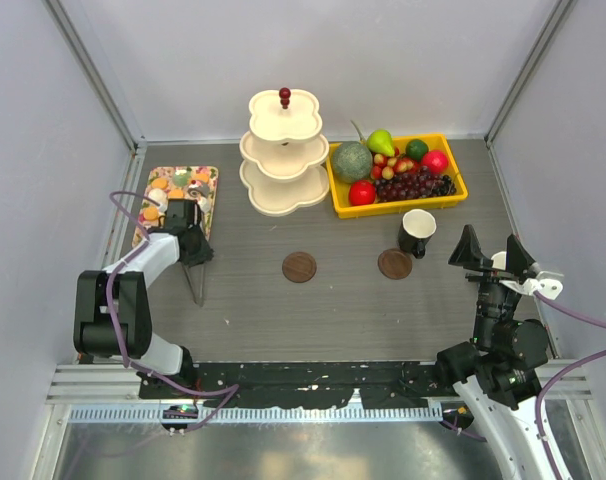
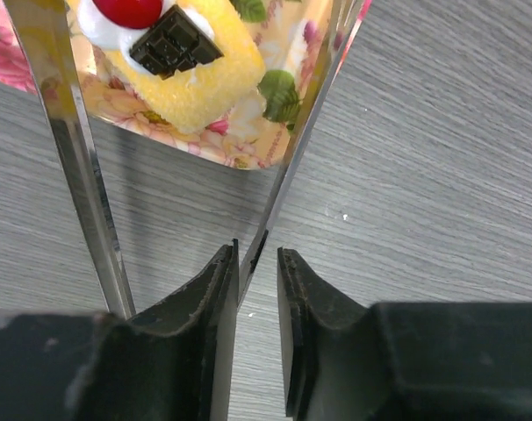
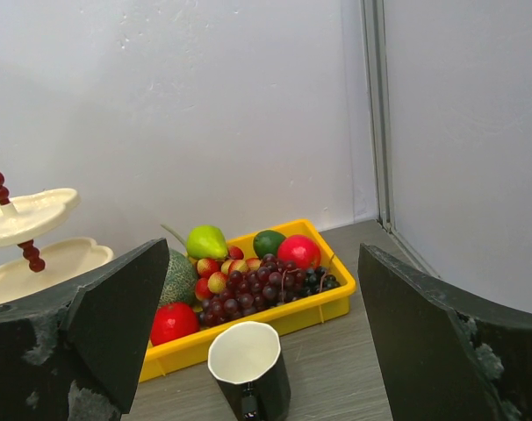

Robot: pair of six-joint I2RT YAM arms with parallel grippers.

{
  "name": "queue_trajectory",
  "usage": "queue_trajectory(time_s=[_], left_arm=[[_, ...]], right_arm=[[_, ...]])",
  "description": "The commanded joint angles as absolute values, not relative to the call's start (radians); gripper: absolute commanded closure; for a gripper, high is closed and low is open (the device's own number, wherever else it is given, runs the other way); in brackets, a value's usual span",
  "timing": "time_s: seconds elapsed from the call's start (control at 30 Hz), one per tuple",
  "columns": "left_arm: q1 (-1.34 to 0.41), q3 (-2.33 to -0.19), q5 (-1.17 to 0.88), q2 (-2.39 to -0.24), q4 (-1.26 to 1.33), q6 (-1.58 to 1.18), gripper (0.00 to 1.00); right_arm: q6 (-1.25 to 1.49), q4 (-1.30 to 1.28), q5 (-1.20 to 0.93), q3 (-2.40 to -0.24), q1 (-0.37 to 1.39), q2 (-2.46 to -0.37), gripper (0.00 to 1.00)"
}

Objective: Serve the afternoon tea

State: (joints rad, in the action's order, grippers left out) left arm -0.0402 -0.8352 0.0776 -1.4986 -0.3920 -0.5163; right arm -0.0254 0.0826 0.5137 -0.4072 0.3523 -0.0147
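The yellow cake wedge [image 2: 204, 79], topped with chocolate and a cherry, lies on the flowered tray [image 1: 176, 200] with other small sweets. My left gripper [image 1: 190, 243] hangs just off the tray's near right corner. In the left wrist view my left gripper [image 2: 257, 254] has its jaws a narrow gap apart. One blade of the metal tongs [image 2: 312, 123] runs between them, against the left finger; the other blade passes outside. The tongs [image 1: 195, 283] reach toward the cake. The black mug [image 1: 417, 232] stands in front of my wide-open, empty right gripper [image 1: 491, 250], also seen in the right wrist view [image 3: 262, 250]. The white-and-blue mug is partly hidden by my right gripper.
A cream three-tier stand [image 1: 283, 150] stands at the back centre. The yellow fruit tray [image 1: 453, 192] is to its right, just behind the mug [image 3: 248, 368]. Two round brown coasters [image 1: 299, 266] [image 1: 394, 263] lie mid-table. Walls close in on the sides and back.
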Motion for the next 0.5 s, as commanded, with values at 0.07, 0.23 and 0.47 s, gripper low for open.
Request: queue_trajectory(time_s=[0.07, 0.23, 0.47], left_arm=[[-0.051, -0.828, 0.061, -1.483, -0.367, -0.491, 0.79], [-0.064, -0.838, 0.064, -1.448, -0.397, -0.474, 0.94], [-0.089, -0.876, 0.055, -1.362, -0.471, -0.469, 1.00]], right_arm=[[-0.031, 0.123, 0.515, -0.403, 0.360, -0.009, 0.05], [-0.035, 0.121, 0.525, -0.407, 0.359, -0.005, 0.04], [-0.031, 0.121, 0.509, -0.407, 0.359, -0.015, 0.05]])
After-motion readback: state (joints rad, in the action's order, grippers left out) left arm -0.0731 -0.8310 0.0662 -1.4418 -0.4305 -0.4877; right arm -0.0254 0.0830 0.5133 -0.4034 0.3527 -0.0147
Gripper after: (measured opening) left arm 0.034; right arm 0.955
